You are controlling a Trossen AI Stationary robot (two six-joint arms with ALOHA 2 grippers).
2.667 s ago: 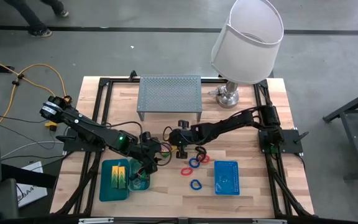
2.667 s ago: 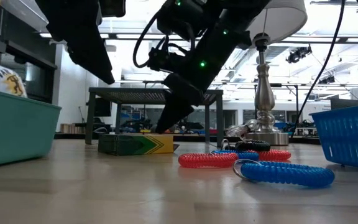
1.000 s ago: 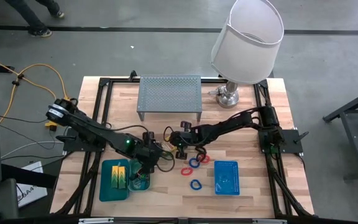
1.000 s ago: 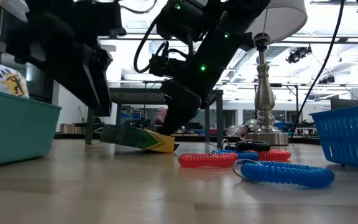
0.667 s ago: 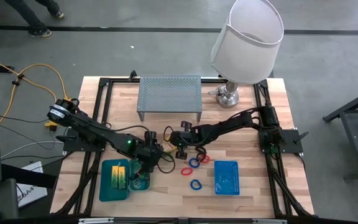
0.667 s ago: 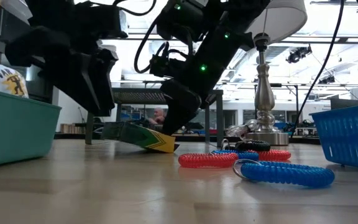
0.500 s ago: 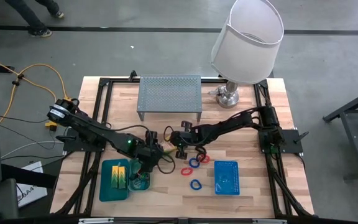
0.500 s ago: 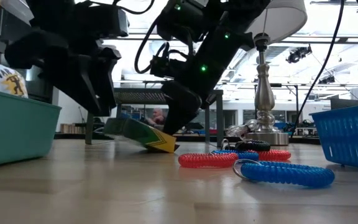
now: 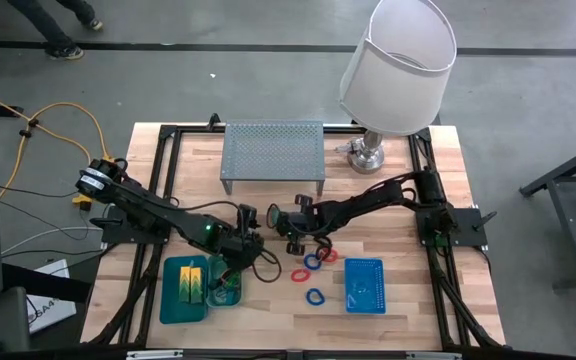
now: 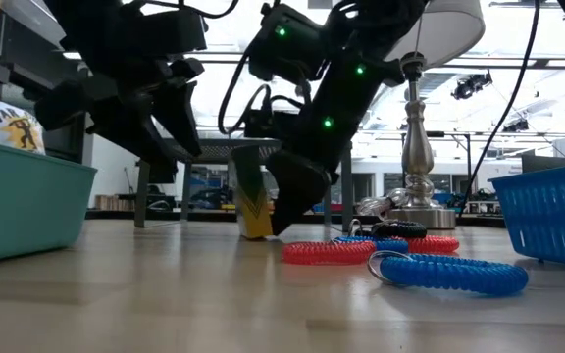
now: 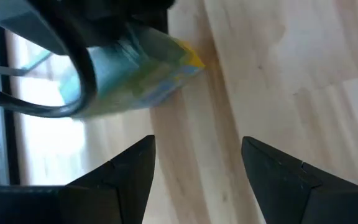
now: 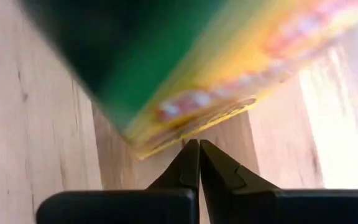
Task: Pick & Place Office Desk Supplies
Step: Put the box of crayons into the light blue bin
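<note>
So the right gripper [image 12: 198, 163] had its two dark fingers pressed flat together, holding nothing, tips at the bottom edge of the small yellow-green cardboard crayon box [image 10: 250, 196]. Looked to me like it was being used as a prop or pusher, not a grab. The left gripper [image 11: 197, 162] was the opposite: fingers spread wide with bare wood between them, facing the box from the other side, not clamped on it.

The box sat mid-table, between the two grippers and in front of the grey perforated metal riser shelf [image 9: 273, 153]. It was standing on end, long axis pretty much vertical, yellow end down on the wooden table [image 10: 263, 304]. My guess is they stood it up so the open fingers could close across its narrow sides.

Further out: red coiled band loop [image 10: 330, 252] and blue coiled band loop [image 10: 449, 274] lay flat just beside the box, with the blue mesh basket [image 9: 365, 284] past them. The teal plastic tray [image 9: 185, 289] near the left arm had yellow-green blocks [image 9: 192, 281] in it.
</note>
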